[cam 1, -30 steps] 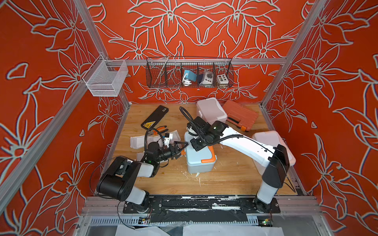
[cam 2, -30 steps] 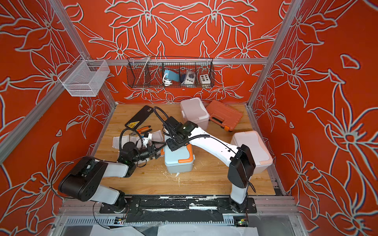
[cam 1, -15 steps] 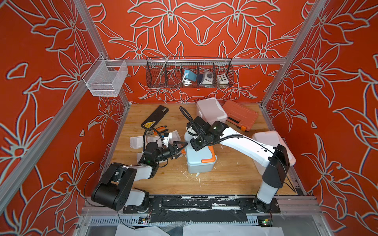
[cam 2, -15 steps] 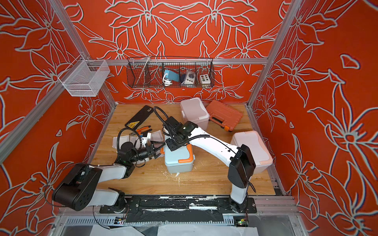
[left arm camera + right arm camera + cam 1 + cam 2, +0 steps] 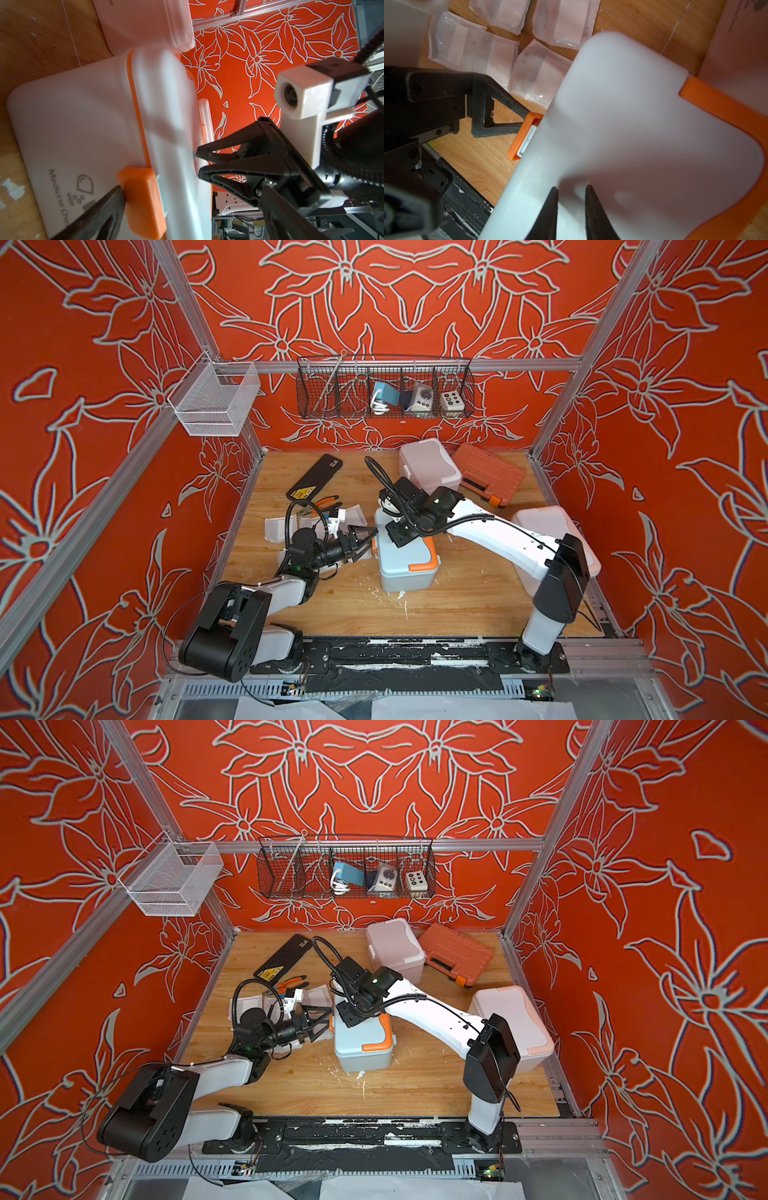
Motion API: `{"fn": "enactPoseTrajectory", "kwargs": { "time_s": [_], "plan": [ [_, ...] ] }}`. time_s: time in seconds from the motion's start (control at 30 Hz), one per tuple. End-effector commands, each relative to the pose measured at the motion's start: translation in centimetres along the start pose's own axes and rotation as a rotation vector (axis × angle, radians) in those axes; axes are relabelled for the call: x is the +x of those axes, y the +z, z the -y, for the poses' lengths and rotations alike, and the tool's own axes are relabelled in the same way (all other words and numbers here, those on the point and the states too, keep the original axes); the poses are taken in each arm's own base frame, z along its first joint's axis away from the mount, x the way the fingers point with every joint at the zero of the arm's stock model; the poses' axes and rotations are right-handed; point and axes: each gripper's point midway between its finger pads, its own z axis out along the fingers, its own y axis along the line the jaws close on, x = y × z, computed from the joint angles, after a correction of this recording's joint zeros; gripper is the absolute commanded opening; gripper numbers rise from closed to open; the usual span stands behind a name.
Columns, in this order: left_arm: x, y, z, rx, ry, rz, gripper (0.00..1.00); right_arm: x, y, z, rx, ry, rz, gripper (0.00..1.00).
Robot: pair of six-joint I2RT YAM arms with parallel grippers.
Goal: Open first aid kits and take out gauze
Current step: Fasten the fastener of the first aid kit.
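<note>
- At the left claw (image 5: pixel 371 541): jaws were spread as wide as they go, nothing between them. One fingertip (image 5: pixel 118 190) touched the edge of the orange latch (image 5: pixel 143 199) on the blue-grey kit (image 5: pixel 405 568). We couldn't tell whether the other tip touched anything.
- Right claw (image 5: pixel 571 187): it pointed down at that kit's lid, fingers nearly together with a narrow gap, nothing pinched. Tips sat at or just above the lid; we couldn't confirm contact.
- Blue-grey kit: directly under the right claw and right in front of the left claw's tips. Lid was down on the body, and the orange trim line looked closed where we could see it.
- Gauze packets (image 5: pixel 473 47): four wrapped pads lay flat on the wooden table (image 5: pixel 457 614) just beside the left claw, outside any kit. In both top views the left wrist hid part of them.
- Pink kit (image 5: pixel 430 468): just beyond the right claw, lid shut.
- White kit (image 5: pixel 548 518): well behind the right claw, alongside that arm, lid shut.
- Orange tool case (image 5: pixel 488 475): beyond the right claw, beside the pink kit.
- Black case (image 5: pixel 318 477) and pliers (image 5: pixel 328 502): beyond the left claw, past the gauze.
</note>
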Motion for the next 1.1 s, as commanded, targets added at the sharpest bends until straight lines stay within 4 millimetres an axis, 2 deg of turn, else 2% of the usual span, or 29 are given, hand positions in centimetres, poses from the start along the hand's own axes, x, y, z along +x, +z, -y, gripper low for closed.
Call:
{"fn": "enactPoseTrajectory", "kwargs": {
  "time_s": [0.0,0.1,0.23,0.33,0.57,1.07],
  "plan": [
    [0.1,-0.3,1.7,0.05,0.047,-0.011,0.97,4.8,2.4,0.5,0.014,0.024,-0.195,0.25],
    [-0.1,-0.4,1.3,0.032,0.04,-0.003,0.97,4.8,2.4,0.5,0.01,0.025,-0.193,0.24],
    [-0.4,-0.8,-0.4,-0.008,0.007,0.015,0.97,4.8,2.3,0.4,0.007,0.026,-0.188,0.25],
    [-0.2,-0.7,-0.5,0.013,-0.015,0.005,0.97,4.9,2.4,0.3,-0.001,0.027,-0.188,0.27],
    [1.2,0.8,-0.1,0.057,-0.018,-0.056,0.97,4.9,2.3,-0.2,-0.07,0.059,-0.167,0.31],
    [1.5,0.4,3.2,0.229,-0.019,-0.071,0.97,6.1,3.4,-0.1,-0.138,0.102,-0.208,0.28]
  ]
}}
